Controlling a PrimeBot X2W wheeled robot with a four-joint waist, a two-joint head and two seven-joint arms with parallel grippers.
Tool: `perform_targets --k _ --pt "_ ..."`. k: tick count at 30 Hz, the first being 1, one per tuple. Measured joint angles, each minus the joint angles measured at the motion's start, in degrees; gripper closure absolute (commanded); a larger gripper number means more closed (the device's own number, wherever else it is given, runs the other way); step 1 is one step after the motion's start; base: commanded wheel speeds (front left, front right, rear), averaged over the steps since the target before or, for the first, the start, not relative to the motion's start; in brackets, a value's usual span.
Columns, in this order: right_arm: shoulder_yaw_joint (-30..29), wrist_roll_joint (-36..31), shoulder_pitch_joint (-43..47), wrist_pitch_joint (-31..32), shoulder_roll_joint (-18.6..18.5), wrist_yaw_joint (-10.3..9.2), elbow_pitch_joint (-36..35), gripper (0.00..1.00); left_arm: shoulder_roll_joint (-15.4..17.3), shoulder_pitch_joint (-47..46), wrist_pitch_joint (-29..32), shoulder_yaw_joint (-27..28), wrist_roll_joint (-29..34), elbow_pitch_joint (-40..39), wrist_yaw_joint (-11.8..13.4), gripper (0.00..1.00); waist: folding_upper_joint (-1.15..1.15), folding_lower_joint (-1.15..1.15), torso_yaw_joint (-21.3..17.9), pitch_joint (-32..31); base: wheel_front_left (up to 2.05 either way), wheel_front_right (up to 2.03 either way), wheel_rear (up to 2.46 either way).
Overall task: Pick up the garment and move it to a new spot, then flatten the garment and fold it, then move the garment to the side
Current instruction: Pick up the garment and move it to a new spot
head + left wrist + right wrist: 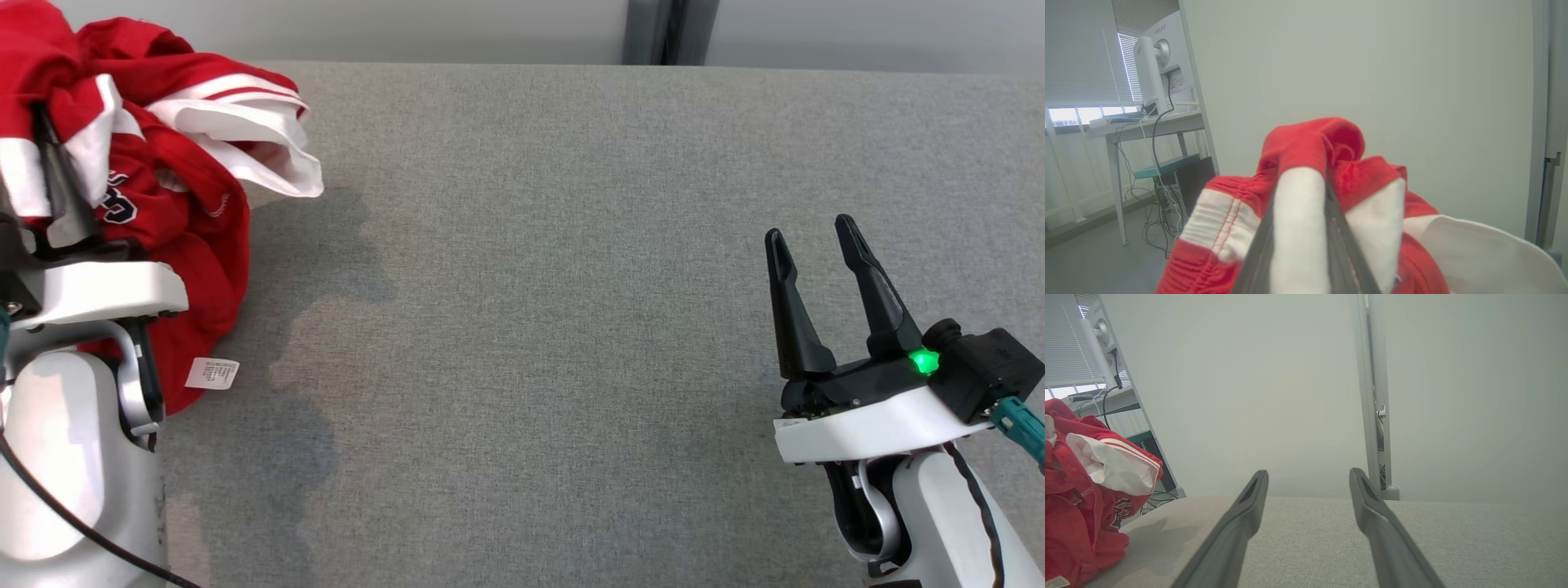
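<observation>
The garment is a red jersey with white sleeve bands and a white care label, bunched up and hanging at the far left of the grey table. My left gripper is shut on a fold of it, fabric draped over the fingers; in the left wrist view the garment is pinched between my dark fingers. My right gripper stands open and empty at the right, above the table. The right wrist view shows that gripper with the garment far off to its left.
Grey fabric covers the whole table, with the garment's shadow at its left. A pale wall and a grey post stand behind the far edge. Off the table's left a desk carries a monitor and cables.
</observation>
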Motion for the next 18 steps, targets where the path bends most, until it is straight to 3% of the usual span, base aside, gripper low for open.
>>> perform_targets --k 13,18 --pt "0.6 0.0 0.4 0.0 0.3 0.00 0.3 0.00 0.5 1.2 0.0 -1.3 0.7 -4.1 -1.0 1.00 0.00 0.00 -0.9 -1.6 0.00 0.00 0.00" --pt "0.6 0.4 0.5 0.0 0.6 0.00 0.1 0.00 0.1 1.2 0.0 -4.3 1.1 -5.6 -3.2 1.00 0.00 0.00 -2.4 -1.4 0.00 0.00 0.00"
